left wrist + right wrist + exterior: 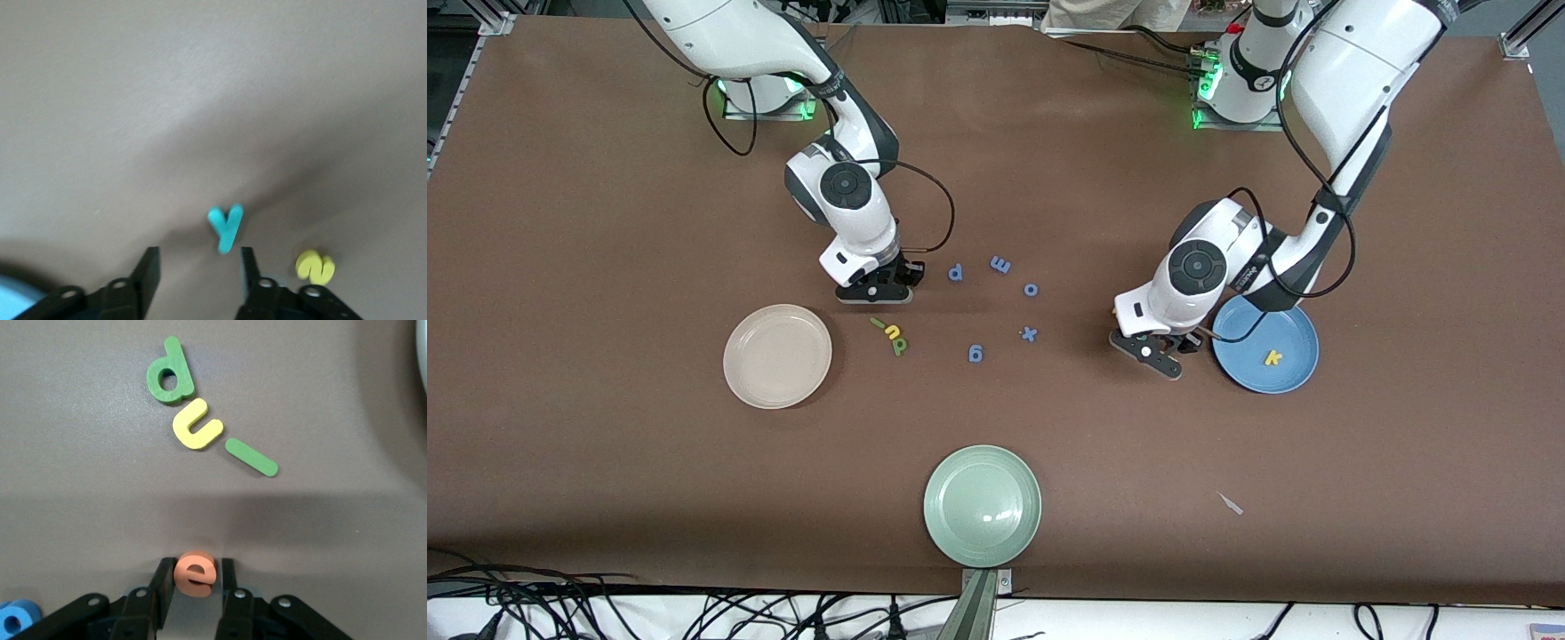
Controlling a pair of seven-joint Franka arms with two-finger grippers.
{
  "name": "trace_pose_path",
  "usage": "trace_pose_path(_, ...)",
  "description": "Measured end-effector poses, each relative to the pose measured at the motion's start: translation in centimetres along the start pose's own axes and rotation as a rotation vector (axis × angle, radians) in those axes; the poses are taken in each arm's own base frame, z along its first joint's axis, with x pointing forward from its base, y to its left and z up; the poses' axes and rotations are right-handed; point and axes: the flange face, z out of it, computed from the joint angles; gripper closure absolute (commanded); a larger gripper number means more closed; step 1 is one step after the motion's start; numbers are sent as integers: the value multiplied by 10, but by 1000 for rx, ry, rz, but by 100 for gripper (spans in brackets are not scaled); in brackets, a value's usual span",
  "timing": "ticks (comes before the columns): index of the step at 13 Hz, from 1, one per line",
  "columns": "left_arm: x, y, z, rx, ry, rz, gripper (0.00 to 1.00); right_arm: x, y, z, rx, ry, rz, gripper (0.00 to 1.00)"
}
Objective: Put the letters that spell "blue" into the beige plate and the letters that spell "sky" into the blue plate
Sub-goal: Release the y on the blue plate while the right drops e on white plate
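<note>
My right gripper (195, 565) is closing on the orange "e" (193, 579), low over the table beside the beige plate (777, 356). Close by lie the green "b" (170, 375), yellow "u" (195, 425) and thin green "l" (251, 457). My left gripper (200, 263) is open, low over the table beside the blue plate (1254, 378). The teal "y" (227, 228) lies flat just past its fingertips, untouched, with the yellow "s" (315, 267) beside one finger. The yellow "k" (1273, 357) lies in the blue plate.
Several all-blue letters (1000, 264) are scattered on the brown table between the two grippers. A pale green plate (983, 533) sits near the table's front edge. A small scrap (1231, 504) lies nearer the front camera than the blue plate.
</note>
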Motion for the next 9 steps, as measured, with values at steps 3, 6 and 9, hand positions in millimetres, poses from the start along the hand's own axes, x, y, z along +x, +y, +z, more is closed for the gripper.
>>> trace_pose_path(3, 4, 4, 19, -26, 37, 5, 11, 0, 0, -1, 0, 1, 0, 83)
trace_pose_path(6, 5, 5, 30, -8, 56, 39, 56, 1, -1, -2, 4, 6, -4, 84)
trace_pose_path(9, 6, 5, 28, -6, 64, 41, 81, 19, 2, -19, -36, -3, -55, 84)
